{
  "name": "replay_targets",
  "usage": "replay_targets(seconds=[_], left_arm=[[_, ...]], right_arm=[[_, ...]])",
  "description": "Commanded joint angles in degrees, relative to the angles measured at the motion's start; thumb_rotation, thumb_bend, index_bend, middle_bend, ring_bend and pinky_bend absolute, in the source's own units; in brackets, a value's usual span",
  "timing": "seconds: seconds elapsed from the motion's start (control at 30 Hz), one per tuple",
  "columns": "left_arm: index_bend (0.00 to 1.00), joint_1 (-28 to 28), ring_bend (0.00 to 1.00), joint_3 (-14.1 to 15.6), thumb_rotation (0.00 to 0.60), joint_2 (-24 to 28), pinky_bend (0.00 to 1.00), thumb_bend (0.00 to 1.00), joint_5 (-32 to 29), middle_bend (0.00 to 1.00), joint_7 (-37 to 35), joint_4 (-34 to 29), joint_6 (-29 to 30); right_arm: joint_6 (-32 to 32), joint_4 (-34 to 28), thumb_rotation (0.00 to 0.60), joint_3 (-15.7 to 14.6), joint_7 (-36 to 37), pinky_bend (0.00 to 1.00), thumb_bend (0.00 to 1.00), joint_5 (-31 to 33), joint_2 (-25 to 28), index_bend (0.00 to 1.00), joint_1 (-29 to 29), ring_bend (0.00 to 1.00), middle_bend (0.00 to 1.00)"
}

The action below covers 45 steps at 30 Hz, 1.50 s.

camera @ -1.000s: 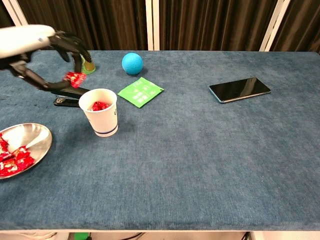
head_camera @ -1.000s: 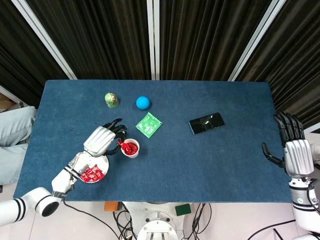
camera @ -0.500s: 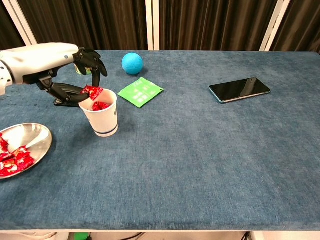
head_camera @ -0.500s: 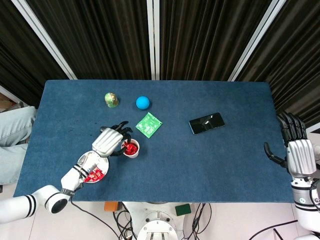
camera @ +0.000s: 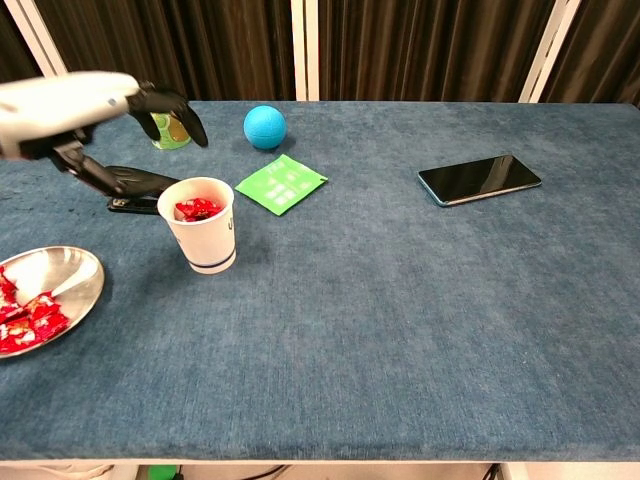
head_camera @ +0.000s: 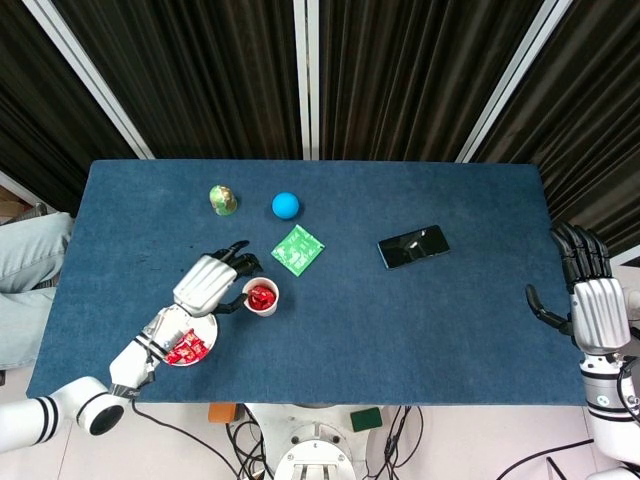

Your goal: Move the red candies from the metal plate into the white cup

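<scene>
Left hand [camera: 95, 110] hovers empty, fingers spread, just beside the white paper cup [camera: 203, 227] holding red wrapped candies [camera: 197, 209]; more lie below-left on the round metal plate [camera: 62, 275]. Right hand [head_camera: 592, 300] idles, fingers apart.

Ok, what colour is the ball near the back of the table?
Blue. The ball shows best in the chest view, just behind the green packet.

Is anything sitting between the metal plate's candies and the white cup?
Nothing visible: bare cloth separates the metal plate from the white cup. The empty left hand hovers beside the cup's rim, above that path.
</scene>
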Motion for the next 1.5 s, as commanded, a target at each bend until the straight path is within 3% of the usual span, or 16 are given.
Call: replay_targets(seconds=[0.03,0.27,0.53,0.93,1.5], left_arm=[[0.3,2.77,0.07,1.17,0.6,4.69,0.27,0.34,1.37,0.24,0.65,-3.85,3.75],[0.32,9.27,0.07,6.17,0.6,10.97,0.27,0.33,2.55,0.24,1.45,-5.85,8.61],[0.31,15.36,0.07,10.04,0.6,9.02,0.27,0.29,3.84,0.24,-2.02,0.45,12.65],[0.36,19.3,0.07,11.96,0.6,6.29,0.27,0.28,3.4,0.24,-5.16,4.29,12.28],[0.39,20.64,0.07,11.72,0.6,3.5,0.27,0.28,2.19,0.23,-6.76,7.86,8.87]], right_arm=[[-0.07,-0.01,0.6,0.03,0.01,0.0,0.38,0.05,0.02,0.0,0.05,0.0,0.0],[-0.66,0.64,0.6,0.03,0.52,0.0,0.38,0.14,-0.4,0.0,0.45,0.0,0.0],[-0.41,0.92,0.6,-0.02,0.54,0.0,0.38,0.05,-0.52,0.0,0.39,0.0,0.0],[-0.36,0.49,0.6,-0.29,0.05,0.0,0.38,-0.08,-0.31,0.0,0.22,0.0,0.0],[-0.37,0.05,0.6,-0.47,-1.06,0.0,0.38,-0.29,-0.35,0.0,0.2,0.0,0.0]])
